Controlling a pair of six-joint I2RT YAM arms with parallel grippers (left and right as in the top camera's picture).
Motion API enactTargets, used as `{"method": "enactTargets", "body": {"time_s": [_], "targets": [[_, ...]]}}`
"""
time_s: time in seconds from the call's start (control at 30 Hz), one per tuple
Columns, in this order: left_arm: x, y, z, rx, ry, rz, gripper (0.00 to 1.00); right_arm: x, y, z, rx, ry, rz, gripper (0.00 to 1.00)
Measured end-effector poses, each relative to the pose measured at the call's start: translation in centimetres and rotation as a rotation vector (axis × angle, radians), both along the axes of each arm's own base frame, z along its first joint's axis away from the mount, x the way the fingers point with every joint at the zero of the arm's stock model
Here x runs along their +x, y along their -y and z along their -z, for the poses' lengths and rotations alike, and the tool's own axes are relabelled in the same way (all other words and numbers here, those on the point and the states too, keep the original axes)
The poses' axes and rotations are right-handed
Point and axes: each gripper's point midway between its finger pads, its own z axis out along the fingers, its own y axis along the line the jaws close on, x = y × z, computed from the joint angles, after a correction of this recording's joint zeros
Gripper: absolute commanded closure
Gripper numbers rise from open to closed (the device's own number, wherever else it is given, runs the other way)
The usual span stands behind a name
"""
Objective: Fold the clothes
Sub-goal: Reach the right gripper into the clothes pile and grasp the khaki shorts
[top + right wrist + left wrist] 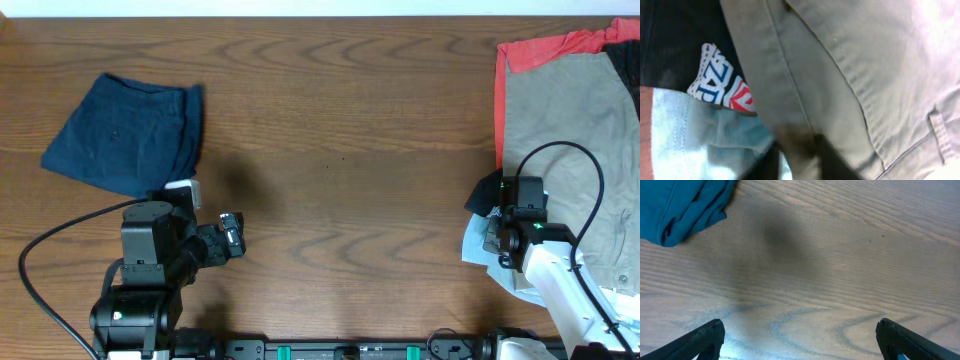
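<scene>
Over at the right edge of the table, my right tool sits on the unsorted pile. In the wrist view its jaws look nearly closed, with a fold of the khaki pants pinched between them. The view is too close to tell how deep the bite is. The pants lie over a black printed garment and a light blue cloth, with a red garment under the far end.

My left tool is spread wide and holds nothing. It hovers above bare wood, near the folded blue shorts and well apart from the pile.

Risks:
- A thin edge grip could slip out on the pull.
- The light blue cloth may be caught in the same pinch, so it drags along.
- Pulling one-handed would bunch the pants rather than spread them.
- The cable across the pile could snag cloth.
</scene>
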Motion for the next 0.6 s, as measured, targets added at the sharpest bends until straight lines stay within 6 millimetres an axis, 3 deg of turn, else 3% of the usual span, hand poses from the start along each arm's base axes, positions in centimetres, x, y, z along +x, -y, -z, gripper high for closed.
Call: {"method": "enactTargets", "body": {"time_s": [0.23, 0.33, 0.4, 0.6], "targets": [[0.0, 0.0, 0.0, 0.0, 0.0, 0.0, 0.02, -0.2, 0.0, -0.1, 0.005, -0.009, 0.014, 0.99], [0.0, 0.0, 0.0, 0.0, 0.0, 0.0, 0.02, 0.1, -0.3, -1.1, 0.023, -0.011, 0.018, 0.99], [0.0, 0.0, 0.0, 0.0, 0.0, 0.0, 0.02, 1.2, -0.7, -2.5, 0.049, 0.021, 0.01, 0.99], [0.0, 0.0, 0.0, 0.0, -0.001, 0.0, 0.02, 7.5, -4.2, -9.0, 0.227, 0.241, -0.155, 0.99]]}}
